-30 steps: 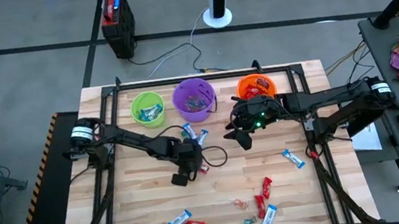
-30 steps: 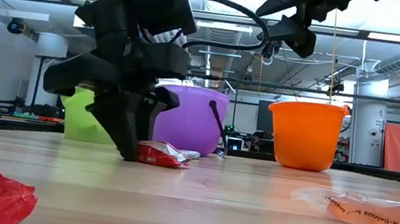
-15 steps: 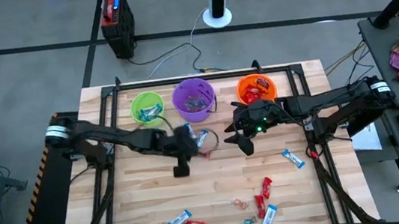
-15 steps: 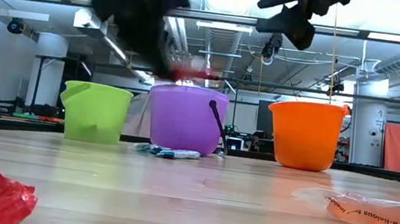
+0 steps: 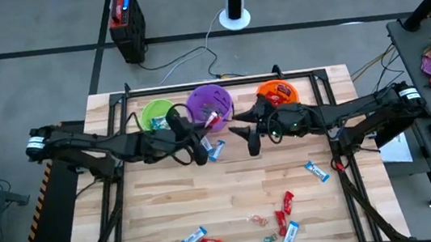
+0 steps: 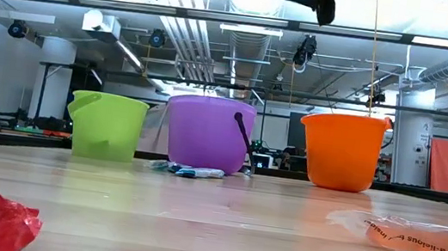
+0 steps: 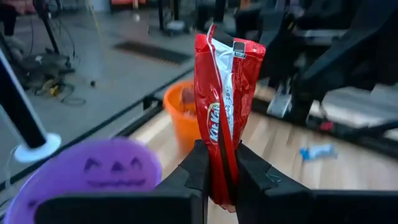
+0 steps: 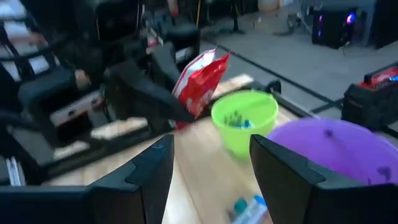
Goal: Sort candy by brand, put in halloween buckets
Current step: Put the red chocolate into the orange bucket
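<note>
3 buckets in row behind scattered candy.

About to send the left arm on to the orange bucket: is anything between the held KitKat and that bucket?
Yes. The right gripper hangs open between the KitKat, held in the left gripper, and the orange bucket.

Left arm: reaches in from the left edge of the high view toward upper centre, links nearly horizontal. Left gripper raised high, at the top edge of the low view; fingers pinched on a red KitKat wrapper, held upright between them.

Right arm: stretched from the right side of the high view leftward to upper centre. Right gripper also lifted, just right of the left one, fingers spread wide, nothing between them.
</note>
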You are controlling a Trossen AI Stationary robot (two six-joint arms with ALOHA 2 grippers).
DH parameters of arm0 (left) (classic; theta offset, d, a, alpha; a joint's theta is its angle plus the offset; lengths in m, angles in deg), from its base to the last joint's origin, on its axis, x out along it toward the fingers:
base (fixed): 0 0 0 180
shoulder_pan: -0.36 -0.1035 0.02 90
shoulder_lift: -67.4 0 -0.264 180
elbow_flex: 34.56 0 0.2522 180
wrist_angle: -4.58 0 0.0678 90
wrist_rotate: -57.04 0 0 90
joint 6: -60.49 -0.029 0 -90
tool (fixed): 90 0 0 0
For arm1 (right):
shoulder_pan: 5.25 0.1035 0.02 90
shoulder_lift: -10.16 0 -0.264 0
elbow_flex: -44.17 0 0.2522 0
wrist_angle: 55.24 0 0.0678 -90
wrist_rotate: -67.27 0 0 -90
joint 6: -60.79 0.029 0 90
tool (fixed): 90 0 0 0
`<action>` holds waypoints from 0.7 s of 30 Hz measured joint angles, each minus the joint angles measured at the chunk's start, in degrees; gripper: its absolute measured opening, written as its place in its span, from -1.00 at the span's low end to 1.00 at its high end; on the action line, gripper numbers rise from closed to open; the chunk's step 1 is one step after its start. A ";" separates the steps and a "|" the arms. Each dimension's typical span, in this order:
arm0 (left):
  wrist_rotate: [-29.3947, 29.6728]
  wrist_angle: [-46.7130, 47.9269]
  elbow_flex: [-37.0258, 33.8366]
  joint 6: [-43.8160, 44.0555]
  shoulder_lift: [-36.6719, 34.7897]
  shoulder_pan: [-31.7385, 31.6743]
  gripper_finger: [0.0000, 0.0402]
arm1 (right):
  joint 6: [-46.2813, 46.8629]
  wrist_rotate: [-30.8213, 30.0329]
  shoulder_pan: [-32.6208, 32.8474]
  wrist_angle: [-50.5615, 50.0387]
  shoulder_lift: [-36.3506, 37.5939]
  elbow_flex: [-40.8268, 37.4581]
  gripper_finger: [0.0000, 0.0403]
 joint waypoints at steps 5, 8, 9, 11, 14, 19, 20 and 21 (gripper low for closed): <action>0.15 -6.56 0.00 -0.32 1.77 0.00 -0.89 | 2.51 0.48 -0.99 4.52 -0.20 0.00 0.01; 0.15 -8.81 0.00 -0.34 2.94 0.00 -0.89 | 2.57 0.52 -1.24 5.84 -0.35 0.00 0.01; 0.14 -9.81 0.00 -0.35 3.22 0.00 -0.89 | 2.61 0.50 -1.23 6.10 -0.35 0.00 0.01; 0.15 -11.59 0.00 -0.35 3.86 0.00 -0.89 | 3.11 0.52 -1.28 6.33 -0.35 0.00 0.01; 0.00 -15.09 0.00 -0.92 4.89 0.02 -0.89 | 3.93 0.51 -1.61 6.46 -0.35 0.00 0.01; -0.11 -18.30 0.00 -1.15 6.55 0.02 -0.89 | 2.99 0.91 -1.87 6.48 -0.35 0.00 0.01; -0.46 -19.15 0.00 -1.13 7.01 0.02 -0.89 | 2.69 0.93 -1.86 6.48 -0.35 0.00 0.01; -0.97 -19.98 0.00 -1.13 7.60 0.02 -0.89 | 2.53 0.98 -1.86 6.48 -0.35 0.00 0.01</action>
